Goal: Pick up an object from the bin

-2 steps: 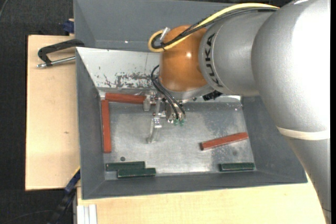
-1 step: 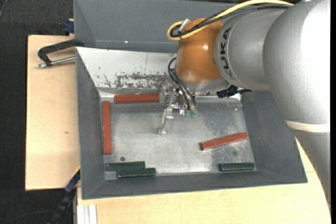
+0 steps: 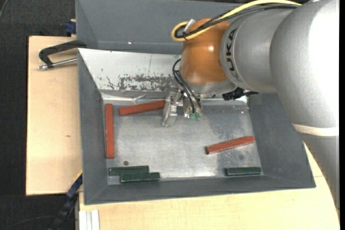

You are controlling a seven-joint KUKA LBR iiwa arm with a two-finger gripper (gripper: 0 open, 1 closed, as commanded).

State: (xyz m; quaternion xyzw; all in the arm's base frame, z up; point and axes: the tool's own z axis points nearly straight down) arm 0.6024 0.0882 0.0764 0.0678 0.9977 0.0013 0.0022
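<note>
One red stick (image 3: 141, 109) lies along the back of the bin (image 3: 89, 132) floor, its right end just beside the gripper (image 3: 171, 111); whether the gripper is open or grips anything cannot be told. A second red stick (image 3: 109, 131) lies by the left wall, a third red stick (image 3: 230, 145) lies toward the right, and dark green blocks (image 3: 133, 173) line the front.
</note>
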